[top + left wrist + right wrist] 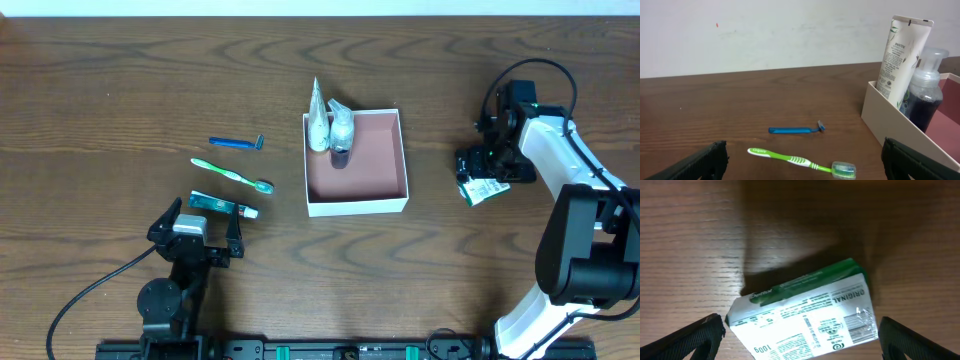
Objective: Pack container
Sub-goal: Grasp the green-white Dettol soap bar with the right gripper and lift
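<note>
White-walled container (357,206) held Pantene tube (318,125), pump bottle (342,135) | right hand (487,177) spread wide over green-and-white packet (805,315) on wooden surface (100,100) | left hand (200,238) released near toothbrush (232,175)

Your container (376,165) sits flat on the table (120,80), about mid-table and a touch right of centre, open top up. It's a shallow square box with white outer walls and a dull pink-brown floor, turned only slightly off square. From the left wrist view you catch its white near wall (892,125). In the far-left corner stand a white tube (318,122) and a dark bottle (342,130), the tube apparently leaning on the wall.
</note>
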`<move>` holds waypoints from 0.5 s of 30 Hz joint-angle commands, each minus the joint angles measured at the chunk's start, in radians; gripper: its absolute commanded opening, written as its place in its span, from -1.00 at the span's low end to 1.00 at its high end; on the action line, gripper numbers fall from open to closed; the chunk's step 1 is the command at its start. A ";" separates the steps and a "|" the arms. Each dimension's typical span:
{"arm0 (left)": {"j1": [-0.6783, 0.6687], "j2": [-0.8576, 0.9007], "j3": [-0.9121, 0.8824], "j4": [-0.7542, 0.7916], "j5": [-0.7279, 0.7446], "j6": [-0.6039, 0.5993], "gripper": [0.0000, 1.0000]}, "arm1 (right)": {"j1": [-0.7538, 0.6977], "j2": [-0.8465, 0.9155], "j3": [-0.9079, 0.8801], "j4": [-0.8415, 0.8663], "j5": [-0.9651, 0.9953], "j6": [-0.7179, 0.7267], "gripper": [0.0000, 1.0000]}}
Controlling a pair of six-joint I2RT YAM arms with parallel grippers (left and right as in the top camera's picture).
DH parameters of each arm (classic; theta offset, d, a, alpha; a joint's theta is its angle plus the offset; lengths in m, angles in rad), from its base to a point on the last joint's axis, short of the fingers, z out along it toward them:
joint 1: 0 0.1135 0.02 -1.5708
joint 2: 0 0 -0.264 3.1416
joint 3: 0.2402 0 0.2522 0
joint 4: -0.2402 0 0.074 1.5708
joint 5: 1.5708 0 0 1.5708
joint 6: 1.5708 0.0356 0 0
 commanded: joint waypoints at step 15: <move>0.005 -0.005 -0.019 -0.032 0.014 -0.001 0.96 | -0.003 0.012 -0.042 0.021 -0.062 0.220 0.99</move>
